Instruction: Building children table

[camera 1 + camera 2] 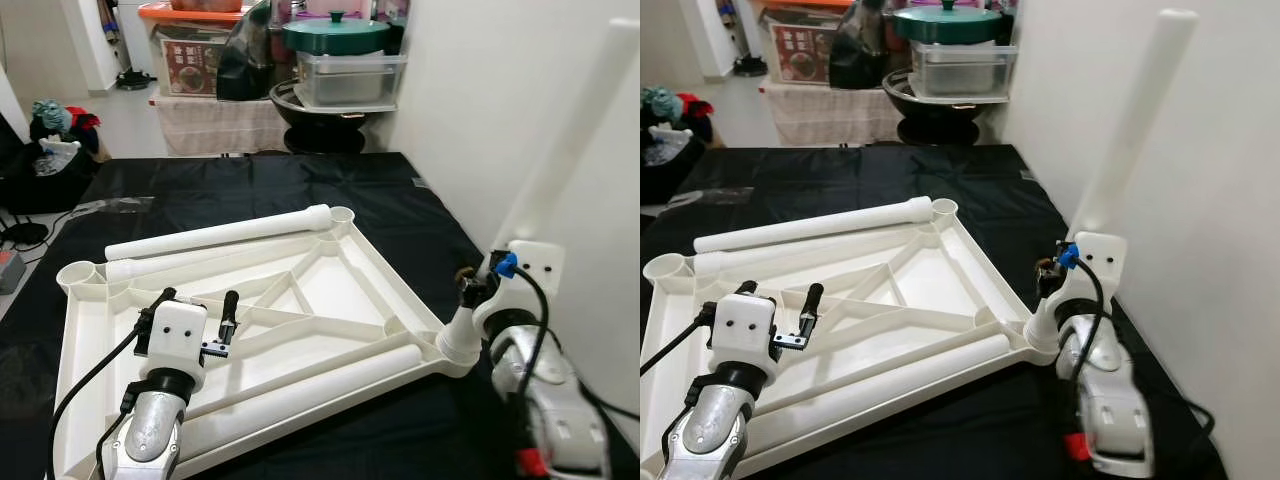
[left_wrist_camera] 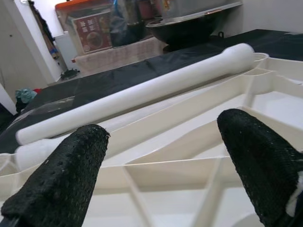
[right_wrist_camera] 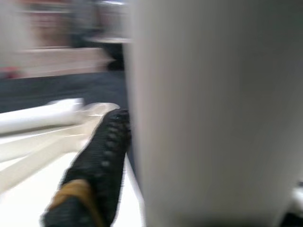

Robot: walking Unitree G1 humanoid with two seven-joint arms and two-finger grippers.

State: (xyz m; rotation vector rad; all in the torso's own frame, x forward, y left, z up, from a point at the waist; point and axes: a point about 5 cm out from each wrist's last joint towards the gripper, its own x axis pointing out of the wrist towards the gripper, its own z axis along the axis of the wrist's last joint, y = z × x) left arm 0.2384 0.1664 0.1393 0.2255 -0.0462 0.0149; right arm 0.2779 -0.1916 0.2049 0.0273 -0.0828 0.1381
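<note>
Black table sheet [image 1: 300,185] carries upturned white tabletop [image 1: 330,285]; loose white leg tube [image 1: 215,237] lies alongside.

Bright, even light — right-wrist blur

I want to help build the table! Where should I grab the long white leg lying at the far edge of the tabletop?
Grab the loose leg around its middle, coming down from above. It's a smooth round tube lying flat along the upside-down tabletop, so its top is open and holding the middle should keep it balanced.

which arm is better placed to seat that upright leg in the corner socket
Right. The right gripper already holds the upright white leg at the tabletop's near right corner. The left gripper hovers open, well away.
</note>
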